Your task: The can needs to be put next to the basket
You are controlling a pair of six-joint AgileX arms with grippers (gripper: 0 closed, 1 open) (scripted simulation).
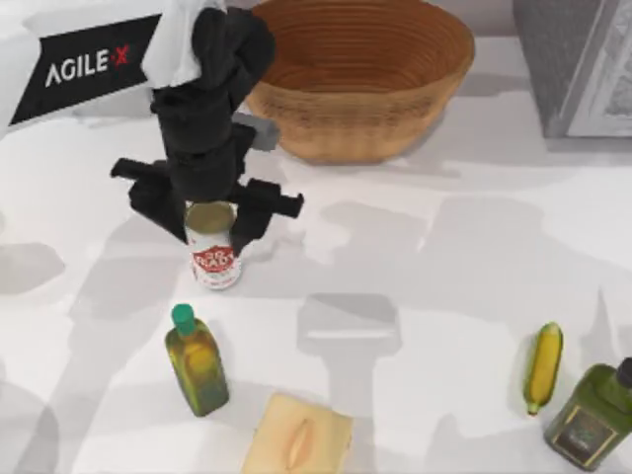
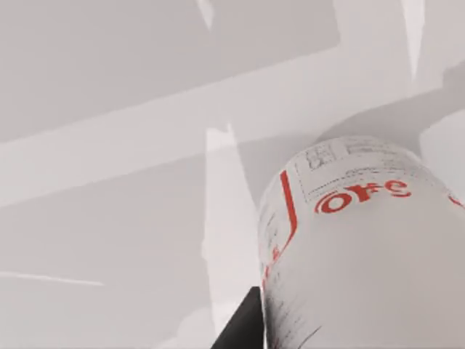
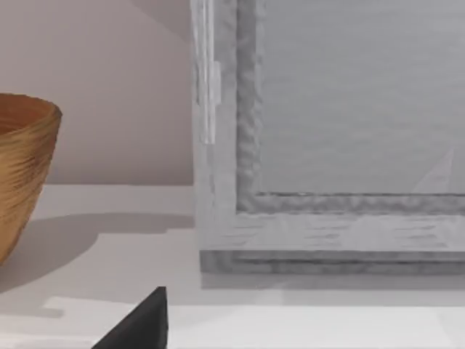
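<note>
The can (image 1: 214, 253), white with a red label and a dull metal top, stands at the table's left-middle, in front of the basket and a gap away from it. My left gripper (image 1: 208, 219) reaches down over it, its black fingers (image 1: 249, 223) pressed against both sides of the can's top, shut on it. In the left wrist view the can (image 2: 363, 254) looms close beside one finger (image 2: 241, 329). The basket (image 1: 360, 74), a large round light-brown wicker bowl, sits at the back centre, and its wall (image 3: 22, 174) also shows in the right wrist view. A dark part of my right gripper (image 3: 138, 327) shows at the bottom left of the right wrist view.
A green-capped oil bottle (image 1: 197, 360) stands just in front of the can. A pale bread-like block (image 1: 296, 439) lies at the front edge. A yellow fruit (image 1: 543, 365) and a dark-capped green bottle (image 1: 592, 415) are at the front right. A grey framed panel (image 1: 583, 59) rises at the back right.
</note>
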